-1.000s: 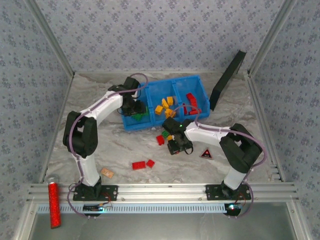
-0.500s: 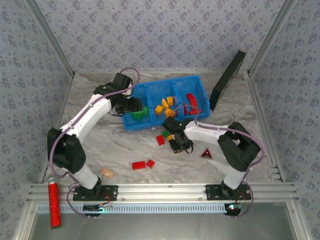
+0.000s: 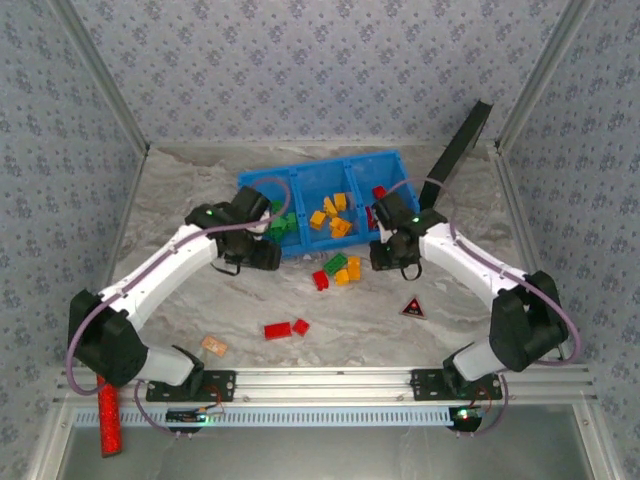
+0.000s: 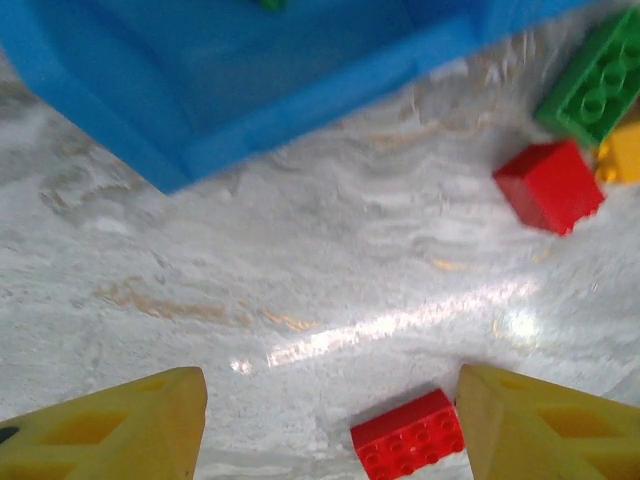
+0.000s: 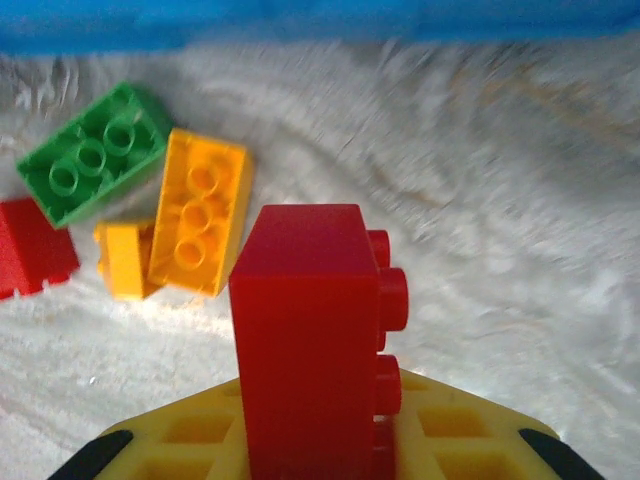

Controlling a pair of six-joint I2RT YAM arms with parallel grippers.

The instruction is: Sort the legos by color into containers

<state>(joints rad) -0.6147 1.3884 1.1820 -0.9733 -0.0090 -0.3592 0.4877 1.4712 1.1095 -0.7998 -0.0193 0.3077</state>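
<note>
The blue bin (image 3: 300, 185) stands at the back centre. Green legos (image 3: 283, 229) lie in its left compartment, orange-yellow ones (image 3: 332, 215) in the middle, red ones (image 3: 379, 193) in the right. My right gripper (image 3: 388, 258) hovers just in front of the right compartment, shut on a red brick (image 5: 310, 340). On the table below it lie a green brick (image 5: 95, 165), two orange bricks (image 5: 200, 210) and a red brick (image 5: 35, 248). My left gripper (image 3: 262, 258) is open in front of the bin's left end. A red brick (image 4: 410, 435) lies on the table close to its right finger (image 4: 550, 425).
Two more red bricks (image 3: 285, 328) lie at centre front. A black triangle with a red mark (image 3: 412, 307) sits right of them, a tan piece (image 3: 214, 346) to the left. A black panel (image 3: 455, 150) leans at the back right. A red glittery cylinder (image 3: 107, 420) rests on the front rail.
My left gripper has pulled back out of the bin's left compartment to the table in front. My right gripper has risen from the loose bricks toward the bin's right end, carrying a red brick.
</note>
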